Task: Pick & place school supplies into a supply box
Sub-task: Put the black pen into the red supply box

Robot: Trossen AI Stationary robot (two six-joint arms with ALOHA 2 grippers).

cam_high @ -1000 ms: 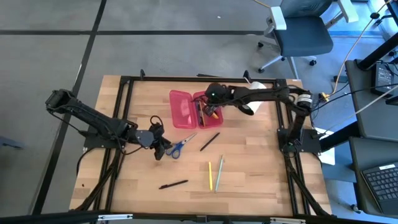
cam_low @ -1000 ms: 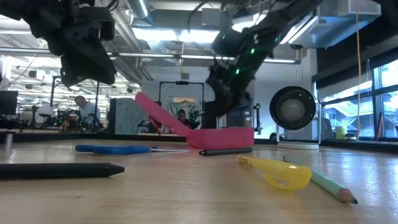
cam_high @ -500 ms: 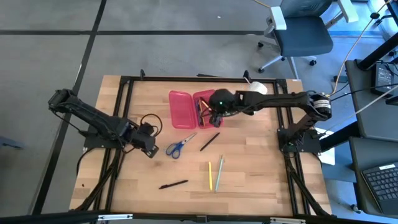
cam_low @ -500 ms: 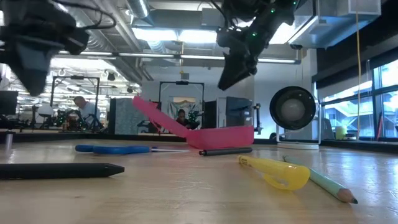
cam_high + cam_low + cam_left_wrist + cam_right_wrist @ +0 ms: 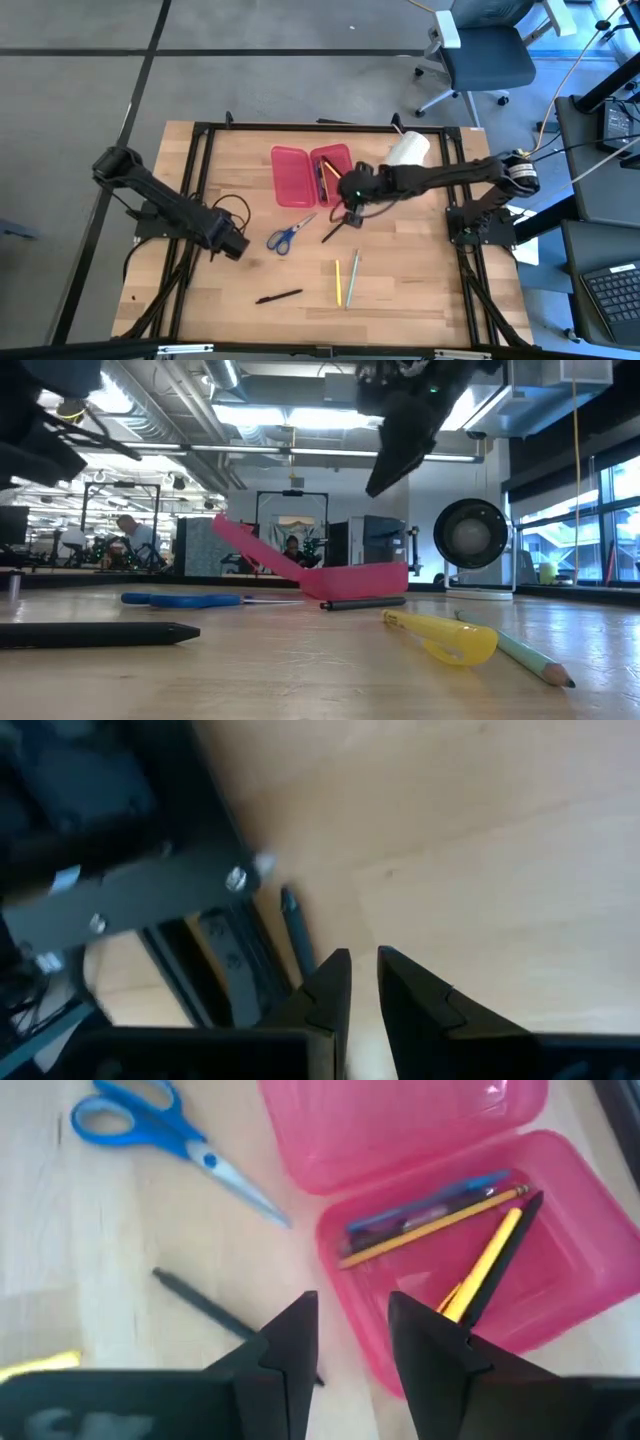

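The red-pink supply box (image 5: 310,172) lies open on the table, its lid (image 5: 400,1120) slanting up beside the tray (image 5: 500,1250). Several pens and pencils rest in the tray. My right gripper (image 5: 352,212) (image 5: 352,1330) hovers open above the table, just near of the tray and over the black pen (image 5: 337,228) (image 5: 210,1312). The blue-handled scissors (image 5: 290,234) (image 5: 150,1128), yellow pen (image 5: 338,282), green pencil (image 5: 352,278) and black marker (image 5: 278,296) lie flat on the wood. My left gripper (image 5: 236,247) (image 5: 364,960) sits shut, left of the scissors, touching nothing.
A big white roll (image 5: 408,150) stands right of the box. A black metal frame (image 5: 200,160) runs around the table's edges, and cables loop by my left arm. Bare wood (image 5: 420,260) lies near and right of the loose pens.
My right gripper has risen out of the box tray and moved toward the table's near edge, over the black pen. My left gripper has drawn back from the scissors toward the left edge. The scissors and the pens on the table have stayed where they were.
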